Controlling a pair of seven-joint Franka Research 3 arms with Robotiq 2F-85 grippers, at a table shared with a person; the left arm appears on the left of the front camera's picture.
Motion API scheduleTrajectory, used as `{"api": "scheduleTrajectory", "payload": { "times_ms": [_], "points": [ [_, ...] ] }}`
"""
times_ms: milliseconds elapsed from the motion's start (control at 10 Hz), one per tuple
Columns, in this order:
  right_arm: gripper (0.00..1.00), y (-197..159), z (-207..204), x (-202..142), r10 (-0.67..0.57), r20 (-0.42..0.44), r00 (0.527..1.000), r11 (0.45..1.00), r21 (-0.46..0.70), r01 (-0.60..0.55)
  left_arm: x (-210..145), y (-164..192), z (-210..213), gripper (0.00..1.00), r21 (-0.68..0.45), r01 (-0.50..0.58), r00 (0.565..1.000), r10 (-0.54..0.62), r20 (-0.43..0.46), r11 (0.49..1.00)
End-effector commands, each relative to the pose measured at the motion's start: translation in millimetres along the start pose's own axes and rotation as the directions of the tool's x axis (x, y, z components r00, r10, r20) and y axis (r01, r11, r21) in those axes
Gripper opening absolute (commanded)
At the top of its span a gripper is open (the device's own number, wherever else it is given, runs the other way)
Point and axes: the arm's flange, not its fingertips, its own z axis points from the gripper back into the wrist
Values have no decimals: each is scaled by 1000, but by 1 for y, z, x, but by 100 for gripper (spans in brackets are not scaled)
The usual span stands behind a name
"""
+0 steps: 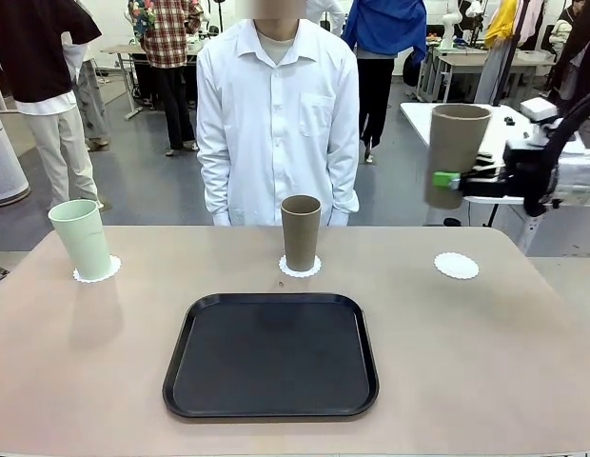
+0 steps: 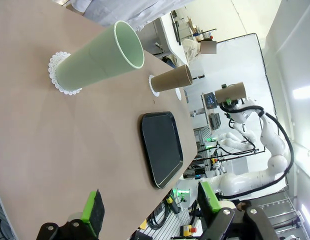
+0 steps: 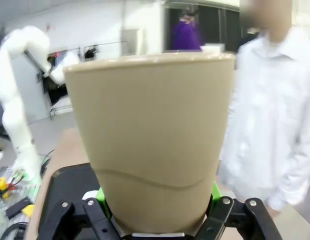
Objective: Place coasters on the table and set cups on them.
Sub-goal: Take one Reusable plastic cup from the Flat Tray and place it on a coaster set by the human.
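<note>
A tan cup (image 1: 456, 152) was held upright in the air by the right gripper (image 1: 449, 180), its fingers pinched on the cup's lower part, above an empty coaster (image 1: 456, 265) on the table (image 1: 523, 362). The mint cup (image 1: 81, 238) and a second tan cup (image 1: 301, 232) were each seen standing on a coaster. The left gripper (image 2: 151, 212) was seen with fingers spread wide, nothing between them. A black tray (image 1: 271, 354) lay in the middle.

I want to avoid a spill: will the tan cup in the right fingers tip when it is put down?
The tan cup is tall and narrower at its base, so it probably tips easily. It looks matte, likely not slippery. The empty coaster is thin paper and may slide.
</note>
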Motion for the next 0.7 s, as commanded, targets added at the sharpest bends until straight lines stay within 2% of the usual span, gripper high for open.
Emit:
{"api": "scheduleTrajectory", "payload": {
  "times_ms": [0, 300, 600],
  "points": [
    [81, -42, 12, 7, -22, 65, 998, 996, -84, 27, -1, -2, 2, 100, -10, 4, 1000, -4, 0, 1000],
    [81, -68, 49, 12, -27, 73, 997, 987, -159, 39, -1, -2, 2, 100, -10, 4, 1000, -4, 0, 1000],
    [81, -83, 63, 11, -25, 74, 997, 975, -219, 41, -1, -2, 2, 100, -10, 4, 1000, -4, 0, 1000]
  ]
}}
